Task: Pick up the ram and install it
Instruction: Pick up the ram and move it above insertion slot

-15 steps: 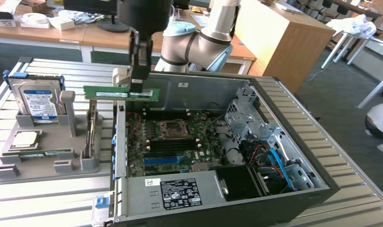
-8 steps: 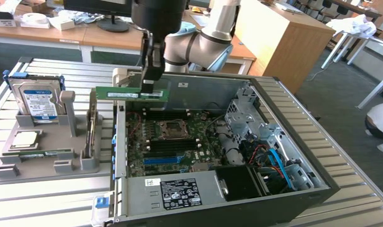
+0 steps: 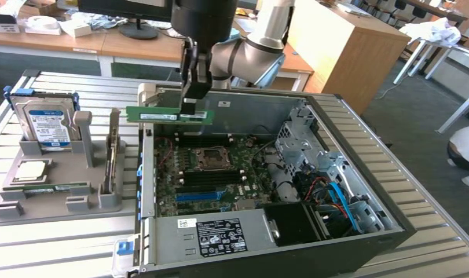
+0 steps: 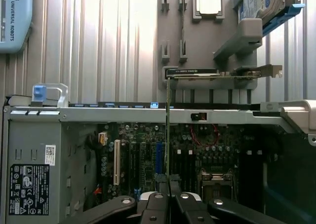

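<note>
Closest to the wrist camera, the black, riveted linkages of the gripper (image 4: 168, 180) are seen drawn together and clamped on the ram (image 4: 168, 130), which is presented edge-on as a thin green line.

In the exterior view, a ribbed metal table (image 3: 65, 87) is spread beneath everything. At nine o'clock from the open computer case (image 3: 389, 191), a grey moulded holder (image 3: 57, 202) is set. In it a square silver processor chip (image 3: 31, 170) is laid flat and a boxy, blue-labelled hard drive (image 3: 47, 124) is stood upright.

At eleven o'clock from the motherboard (image 3: 211, 185), the long, flat, white-labelled ram is held level, raised above the case's rim and gripped nearer its end on the exterior view's right. The motherboard is seen lying flat in the case, dark green and studded with slots. At six o'clock from it, a grey sheet-metal power supply (image 3: 172, 237) with a black label is fitted. At three o'clock, glossy blue cables (image 3: 343, 197) are looped.
</note>
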`<state>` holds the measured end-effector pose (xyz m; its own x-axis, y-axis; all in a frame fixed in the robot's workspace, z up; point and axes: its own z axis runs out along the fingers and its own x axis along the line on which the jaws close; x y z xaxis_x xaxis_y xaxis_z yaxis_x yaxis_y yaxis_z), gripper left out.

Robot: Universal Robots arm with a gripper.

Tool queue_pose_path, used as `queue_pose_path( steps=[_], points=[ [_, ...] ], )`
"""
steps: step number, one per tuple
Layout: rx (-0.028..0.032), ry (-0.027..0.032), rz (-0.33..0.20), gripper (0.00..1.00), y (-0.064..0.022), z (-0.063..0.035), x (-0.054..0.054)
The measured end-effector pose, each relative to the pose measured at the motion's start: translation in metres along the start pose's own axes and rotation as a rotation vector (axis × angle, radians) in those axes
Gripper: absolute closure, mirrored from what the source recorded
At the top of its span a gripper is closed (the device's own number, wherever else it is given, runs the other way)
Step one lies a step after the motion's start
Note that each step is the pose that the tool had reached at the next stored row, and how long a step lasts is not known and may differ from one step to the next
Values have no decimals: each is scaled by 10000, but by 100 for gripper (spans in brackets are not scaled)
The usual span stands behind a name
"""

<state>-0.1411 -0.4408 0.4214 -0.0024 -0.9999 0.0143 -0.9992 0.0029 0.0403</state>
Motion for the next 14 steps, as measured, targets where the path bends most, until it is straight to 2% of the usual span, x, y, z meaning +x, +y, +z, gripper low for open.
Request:
queue_pose_path(
  steps=[14],
  points=[
    [1, 0, 0, 88, -200, -8, 0]
  ],
)
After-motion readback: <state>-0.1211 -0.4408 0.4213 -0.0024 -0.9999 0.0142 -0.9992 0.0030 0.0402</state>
